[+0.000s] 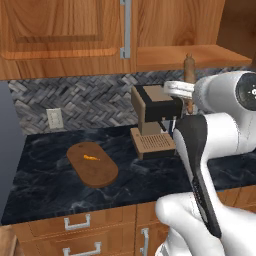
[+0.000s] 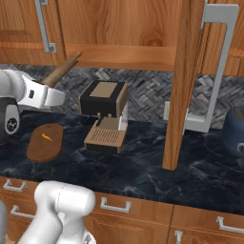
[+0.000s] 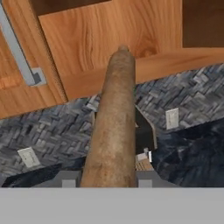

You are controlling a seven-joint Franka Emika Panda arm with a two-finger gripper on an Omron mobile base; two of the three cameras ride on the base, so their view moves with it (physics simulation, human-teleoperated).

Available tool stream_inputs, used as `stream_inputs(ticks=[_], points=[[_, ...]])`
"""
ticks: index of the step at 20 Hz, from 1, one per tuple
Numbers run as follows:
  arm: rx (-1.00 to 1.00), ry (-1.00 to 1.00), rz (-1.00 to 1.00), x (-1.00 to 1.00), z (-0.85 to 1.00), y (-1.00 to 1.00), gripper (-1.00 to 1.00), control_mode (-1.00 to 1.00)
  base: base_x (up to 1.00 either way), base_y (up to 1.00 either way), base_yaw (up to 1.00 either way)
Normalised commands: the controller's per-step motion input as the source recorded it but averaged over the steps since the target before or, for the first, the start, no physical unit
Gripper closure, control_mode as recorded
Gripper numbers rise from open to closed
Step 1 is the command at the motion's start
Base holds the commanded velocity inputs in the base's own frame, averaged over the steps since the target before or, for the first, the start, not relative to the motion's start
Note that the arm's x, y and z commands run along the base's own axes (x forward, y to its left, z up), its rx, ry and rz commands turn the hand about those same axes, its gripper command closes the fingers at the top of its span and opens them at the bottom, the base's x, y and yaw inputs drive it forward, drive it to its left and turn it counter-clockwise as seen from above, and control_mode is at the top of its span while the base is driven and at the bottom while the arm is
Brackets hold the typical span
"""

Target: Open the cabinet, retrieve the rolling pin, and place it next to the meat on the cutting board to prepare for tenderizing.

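Observation:
My gripper (image 3: 107, 179) is shut on the brown wooden rolling pin (image 3: 113, 131), which runs straight away from the hand. The rolling pin (image 1: 189, 75) slants up and forward from the hand, just in front of the open cabinet's shelf (image 1: 190, 56) and over the coffee machine. From the right, the rolling pin (image 2: 62, 70) slants up out of my gripper (image 2: 49, 86). The cabinet door (image 2: 183, 81) is swung out, edge-on. The oval cutting board (image 1: 95, 167) lies on the counter to the left with the small orange meat (image 1: 91, 158) on it; both sit well below and left of the pin.
A black and tan coffee machine (image 1: 155, 120) stands on the dark marble counter (image 1: 50, 185) right of the board. The open door's silver handle (image 2: 217, 66) hangs over the counter. A dark blue pot (image 2: 236, 131) sits far right. Drawers (image 1: 75, 225) line the counter front.

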Motion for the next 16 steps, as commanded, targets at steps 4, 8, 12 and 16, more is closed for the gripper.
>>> stream_inputs(ticks=[4, 8, 12, 16], points=[[0.0, 0.04, 0.17, -0.97, -0.28, 0.7, 1.0, -1.0, 0.0, 0.0, 0.0], [0.0, 0.06, 0.16, -0.88, -0.35, 0.65, 1.0, -1.0, 0.0, 0.0, 0.0], [0.01, 0.07, 0.17, -0.67, -0.37, 0.61, 1.0, -1.0, 0.0, 0.0, 0.0], [0.0, 0.08, 0.17, -0.32, -0.25, 0.48, 1.0, -1.0, 0.0, 0.0, 0.0]])
